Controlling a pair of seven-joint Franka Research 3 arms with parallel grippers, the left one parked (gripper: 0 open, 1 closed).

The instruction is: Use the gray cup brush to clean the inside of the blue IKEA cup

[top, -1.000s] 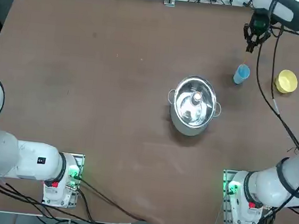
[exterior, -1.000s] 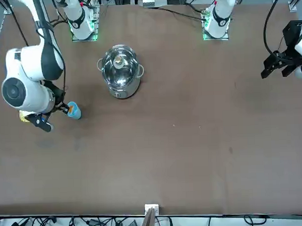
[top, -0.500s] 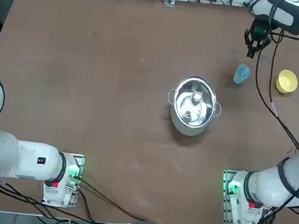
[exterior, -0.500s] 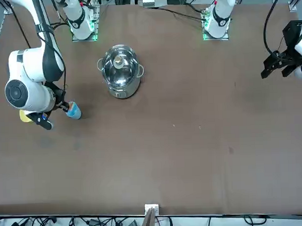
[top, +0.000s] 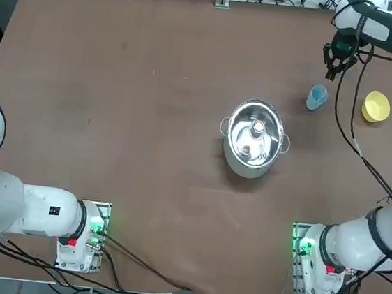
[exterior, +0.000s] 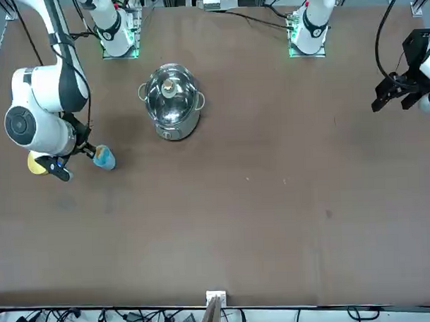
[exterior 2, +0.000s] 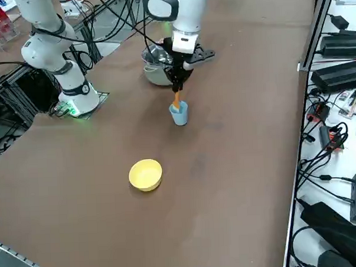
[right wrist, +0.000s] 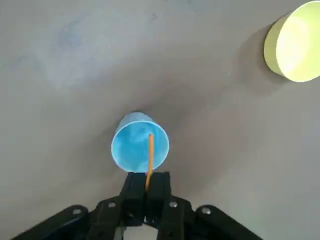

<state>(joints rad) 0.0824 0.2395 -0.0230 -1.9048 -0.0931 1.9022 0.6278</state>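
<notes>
The blue IKEA cup stands upright on the brown table, also visible from the side and from overhead. My right gripper hangs just above it, shut on the gray cup brush. The brush shows as a thin orange stick pointing down from the fingers over the cup's mouth. From the side, the brush reaches the cup's rim below the gripper. How deep its tip goes inside is hidden.
A small yellow bowl sits on the table to the right of the cup, seen also in the top view. A steel pot stands near the table's middle, left of and nearer the bases than the cup.
The right arm's wrist has shifted slightly over the cup, with the brush still gripped. The cup, bowl and pot stay where they were.
</notes>
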